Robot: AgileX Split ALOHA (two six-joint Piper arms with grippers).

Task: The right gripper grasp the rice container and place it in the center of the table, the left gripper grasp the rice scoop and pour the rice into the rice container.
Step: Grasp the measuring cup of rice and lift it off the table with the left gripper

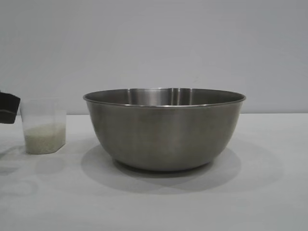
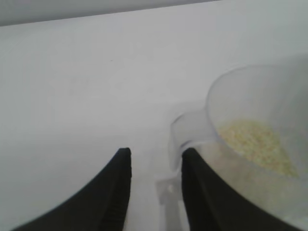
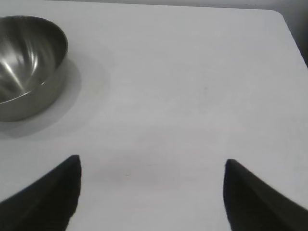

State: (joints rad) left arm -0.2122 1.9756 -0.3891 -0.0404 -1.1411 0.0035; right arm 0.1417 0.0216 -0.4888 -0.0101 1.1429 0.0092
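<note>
The rice container point(image 1: 164, 130), a large steel bowl, stands upright at the middle of the table point(image 1: 269, 192). It also shows far off in the right wrist view point(image 3: 26, 65). The rice scoop point(image 1: 43, 126), a frosted cup, stands left of the bowl with rice point(image 1: 44, 137) in its bottom. My left gripper point(image 1: 8, 108) sits just left of the scoop. In the left wrist view it point(image 2: 156, 156) is open, with the scoop's loop handle point(image 2: 175, 139) between its fingers and close to one of them; rice point(image 2: 255, 144) shows inside the cup. My right gripper point(image 3: 153, 163) is wide open over bare table, apart from the bowl.
A plain pale wall stands behind the table. The table's far edge and a rounded corner point(image 3: 281, 17) show in the right wrist view. White tabletop point(image 1: 279, 144) lies right of the bowl.
</note>
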